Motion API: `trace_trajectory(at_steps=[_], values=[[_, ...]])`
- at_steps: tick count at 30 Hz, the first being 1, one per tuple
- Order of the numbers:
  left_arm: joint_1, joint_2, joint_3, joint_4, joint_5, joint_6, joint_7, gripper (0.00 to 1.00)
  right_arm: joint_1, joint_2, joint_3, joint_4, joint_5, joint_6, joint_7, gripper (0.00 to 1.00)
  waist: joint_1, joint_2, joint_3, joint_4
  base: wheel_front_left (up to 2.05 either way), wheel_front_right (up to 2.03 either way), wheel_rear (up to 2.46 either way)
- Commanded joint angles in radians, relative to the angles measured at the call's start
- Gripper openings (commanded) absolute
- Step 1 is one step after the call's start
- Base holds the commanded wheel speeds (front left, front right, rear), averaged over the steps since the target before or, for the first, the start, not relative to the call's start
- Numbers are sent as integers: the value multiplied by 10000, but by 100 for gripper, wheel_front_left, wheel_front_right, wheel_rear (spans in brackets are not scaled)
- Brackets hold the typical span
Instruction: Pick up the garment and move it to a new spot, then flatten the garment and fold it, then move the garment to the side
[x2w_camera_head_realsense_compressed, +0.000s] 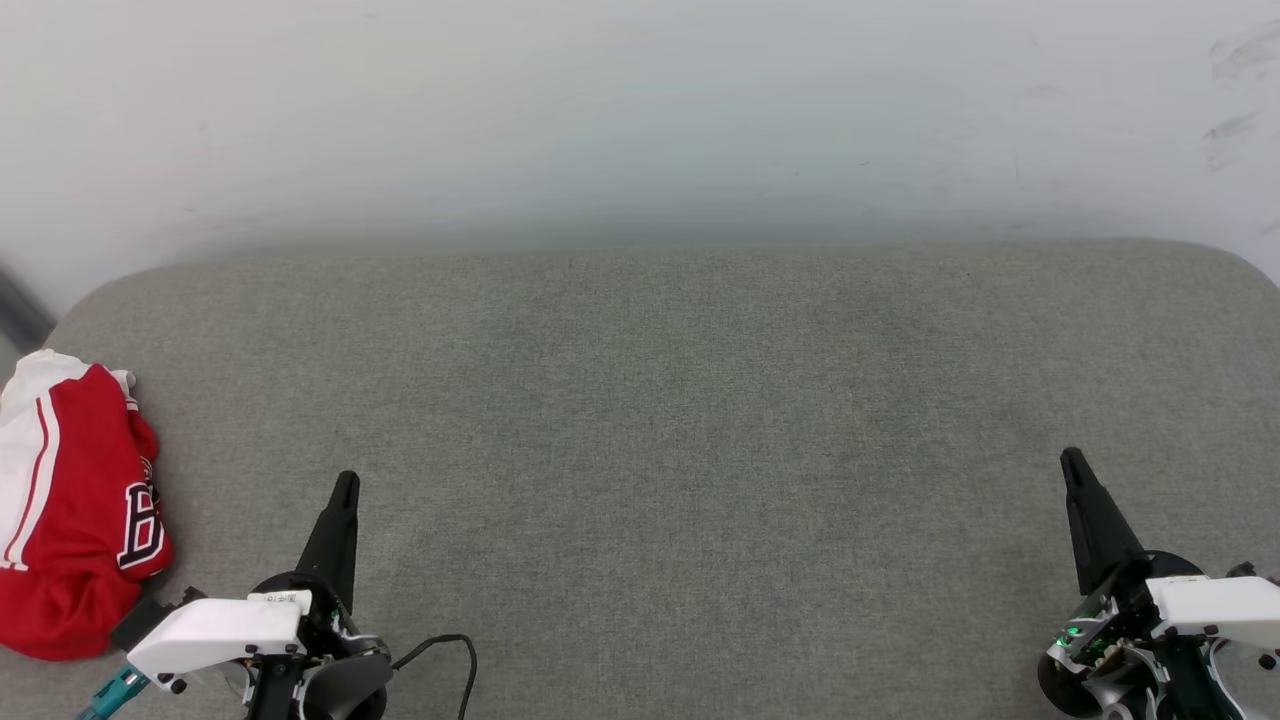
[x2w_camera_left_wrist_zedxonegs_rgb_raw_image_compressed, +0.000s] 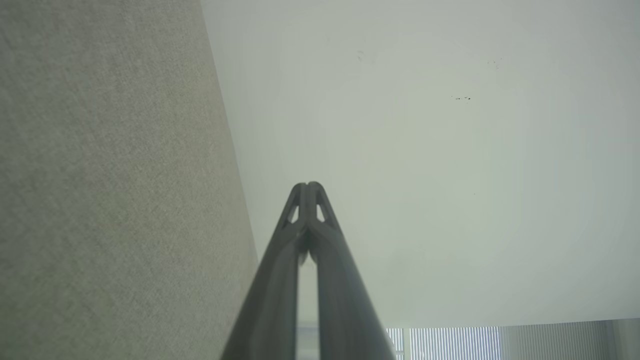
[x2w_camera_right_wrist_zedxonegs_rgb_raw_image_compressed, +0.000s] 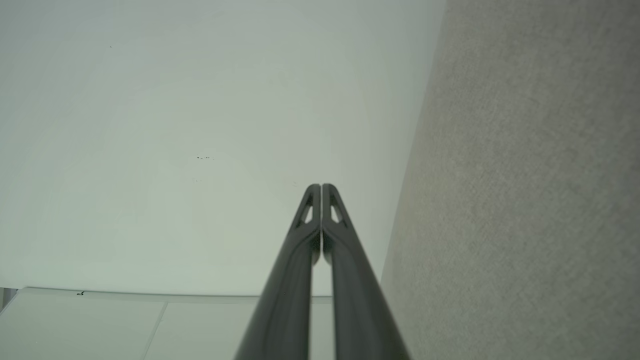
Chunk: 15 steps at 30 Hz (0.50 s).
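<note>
Pretty sure basically nothing was done yet here: the red jersey (x2w_camera_head_realsense_compressed: 70, 510) sat bunched in a heap at the far left edge of the gray fabric-covered desk (x2w_camera_head_realsense_compressed: 660, 400), just beside the left hand (x2w_camera_head_realsense_compressed: 346, 482). Both that one and the right hand (x2w_camera_head_realsense_compressed: 1072, 460) had fingers pressed together, pinching nothing. Pick-up, flattening, folding and the move aside all looked left to do.

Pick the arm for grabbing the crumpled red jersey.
Left, probably. The red jersey lies bunched at the grey fabric surface's left edge, just beside the left gripper; the right gripper sits across the whole surface. Both are shut, so the left must open first.
</note>
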Motion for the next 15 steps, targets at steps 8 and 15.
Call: trace_trajectory(at_steps=[8,15], values=[[26,-7,-166,30,-19,6,-120,100,93,4,65,-57,-4,-2,-99,100,1,0,5,0,0,0,0],[-73,-4,-534,-292,1,6,-495,100,140,-6,293,-446,-141,-2,-428,100,1,0,16,3,0,0,0]])
